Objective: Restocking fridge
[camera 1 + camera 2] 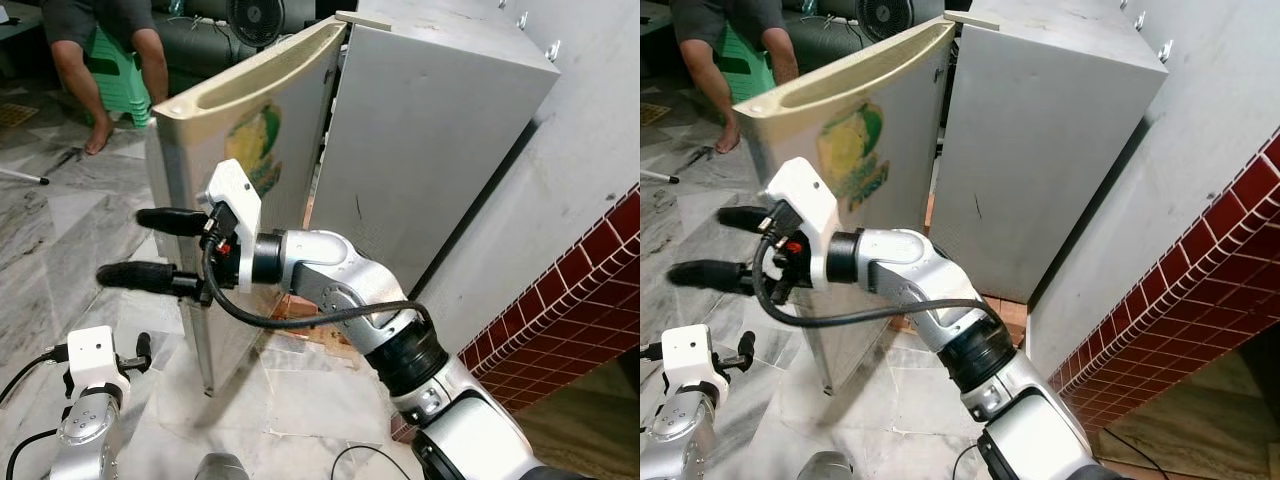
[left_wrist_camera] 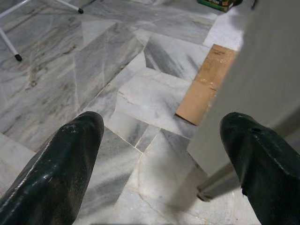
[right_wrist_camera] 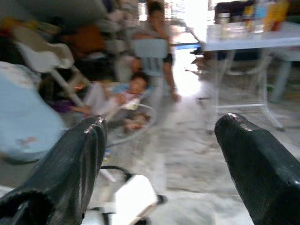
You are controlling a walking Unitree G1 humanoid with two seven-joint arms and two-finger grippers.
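One small grey metal fridge point(image 1: 440, 150) stands against the pale wall on the right of the scene, its single cream door point(image 1: 250, 140) swung open toward the left, with a green and yellow sticker point(image 1: 852, 150) on the door's face. The right gripper point(image 1: 150, 248) is raised in front of that open door, its two long black fingers point(image 1: 172, 221) spread well apart, one above the other, pointing left past the door's free edge and holding nothing. A thick black cable point(image 1: 300, 318) loops from its white wrist block back along the silver arm. The left gripper point(image 2: 159, 154) hangs low at the near left, just beside the bottom corner of the door; its wrist view shows its two black fingers point(image 2: 61, 164) spread wide over the grey veined marble floor point(image 2: 93, 70), with nothing between them. One flat brown cardboard sheet point(image 2: 208, 84) lies on the floor next to the door's lower edge. Far left, one person point(image 1: 100, 50) sits on a green plastic stool point(image 1: 120, 75), bare legs and feet on the floor, with one round black fan point(image 1: 255, 18) behind. A band of dark red brick tiles point(image 1: 570, 300) runs along the wall's base at the right. The right wrist view is blurred, showing a white table point(image 3: 253, 40) and a child in a bouncer seat point(image 3: 126, 93).
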